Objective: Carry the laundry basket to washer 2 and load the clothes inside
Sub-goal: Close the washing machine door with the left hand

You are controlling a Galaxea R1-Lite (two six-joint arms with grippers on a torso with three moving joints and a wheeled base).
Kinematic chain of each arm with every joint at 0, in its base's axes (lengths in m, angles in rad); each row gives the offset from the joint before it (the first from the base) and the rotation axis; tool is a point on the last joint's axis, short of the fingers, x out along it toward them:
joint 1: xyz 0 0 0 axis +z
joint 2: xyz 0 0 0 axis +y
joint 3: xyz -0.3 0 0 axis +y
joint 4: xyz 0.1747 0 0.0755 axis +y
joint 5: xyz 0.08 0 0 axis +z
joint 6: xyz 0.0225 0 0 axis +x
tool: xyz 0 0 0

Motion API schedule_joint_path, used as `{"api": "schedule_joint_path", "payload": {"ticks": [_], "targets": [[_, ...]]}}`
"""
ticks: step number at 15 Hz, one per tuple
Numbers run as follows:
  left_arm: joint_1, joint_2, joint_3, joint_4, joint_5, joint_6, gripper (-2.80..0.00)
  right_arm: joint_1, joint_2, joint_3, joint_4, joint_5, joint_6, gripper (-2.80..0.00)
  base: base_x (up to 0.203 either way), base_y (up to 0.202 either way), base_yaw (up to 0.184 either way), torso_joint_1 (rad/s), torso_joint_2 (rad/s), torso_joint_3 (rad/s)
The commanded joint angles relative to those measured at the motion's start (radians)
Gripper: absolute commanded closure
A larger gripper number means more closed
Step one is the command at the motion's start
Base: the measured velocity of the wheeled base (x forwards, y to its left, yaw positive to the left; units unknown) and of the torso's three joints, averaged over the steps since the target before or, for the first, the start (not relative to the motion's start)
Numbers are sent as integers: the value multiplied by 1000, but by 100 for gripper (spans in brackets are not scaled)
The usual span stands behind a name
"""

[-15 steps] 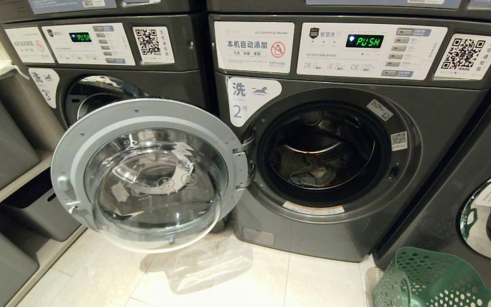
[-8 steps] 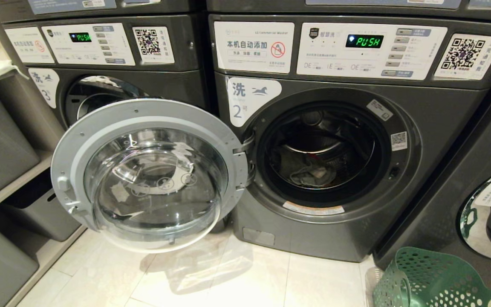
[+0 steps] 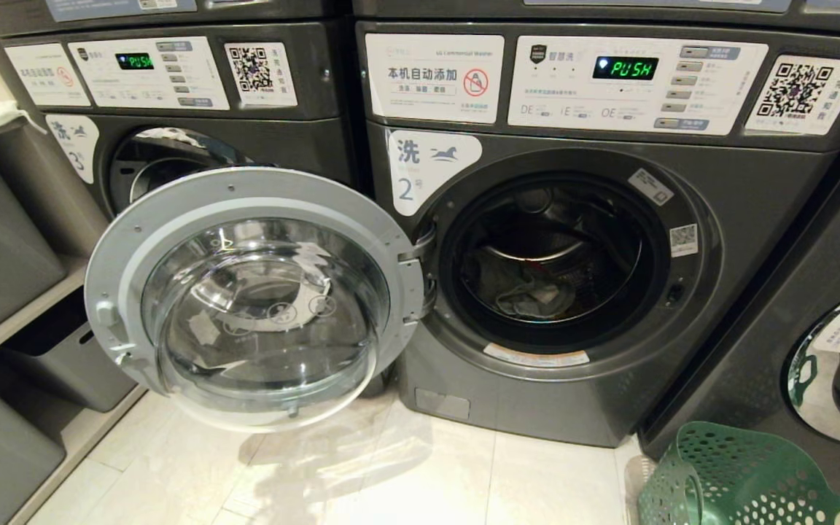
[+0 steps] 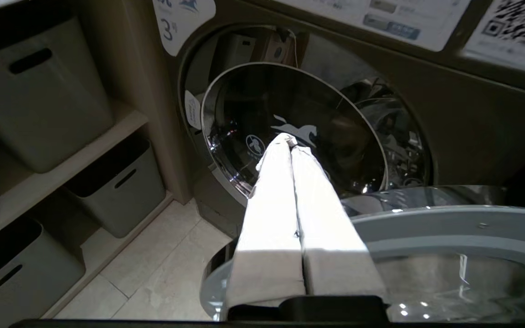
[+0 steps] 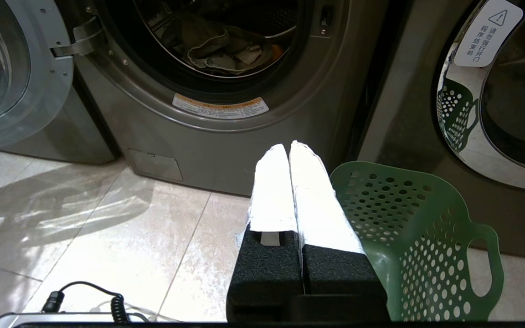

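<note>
The jaws of the left gripper (image 4: 291, 142) are pressed together with nothing between them, and the gripper is held in the air in front of the closed glass door of washer 3 (image 4: 299, 132), above the rim of the open door (image 4: 426, 218) of washer 2 (image 3: 609, 292). The jaws of the right gripper (image 5: 288, 146) are likewise closed on nothing, and this gripper is held low over the tiled floor (image 5: 107, 218), just beside the laundry basket (image 5: 408, 237). The laundry basket is seen standing on the floor at the foot of the machines, to the right of washer 2 and in front of the next machine's chrome-rimmed door (image 5: 495, 91), in which its green side is mirrored; what can be seen of its inside is bare. The door of washer 2 is swung fully open to the left, so that part of washer 3 is covered by it in the head view. Inside the drum (image 3: 551, 262) a pile of clothes (image 5: 217, 45) is seen lying at the bottom. Grey storage bins (image 4: 39, 91) are set on shelves to the left of washer 3. A coiled black cable (image 5: 84, 296) is seen on a silver-edged unit near the right arm.
</note>
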Motion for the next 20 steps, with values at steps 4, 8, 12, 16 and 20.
{"api": "schedule_joint_path", "payload": {"ticks": [4,8,12,16,20], "targets": [[111,298,-136,-35,-268,-212,0,0,2,0,-1,0,-1,0,0,0,0,0,0,0],[112,420,-287,-20,-333,-308,0,0,2,0,-1,0,-2,0,0,0,0,0,0,0],[83,489,-337,25,-417,-312,0,0,2,0,-1,-1,0,0,0,0,0,0,0,0],[56,539,-357,45,-457,-311,0,0,2,0,-1,-1,0,0,0,0,0,0,0,0],[53,603,-438,96,-465,-312,0,0,2,0,-3,-1,17,0,0,0,0,0,0,0]]}}
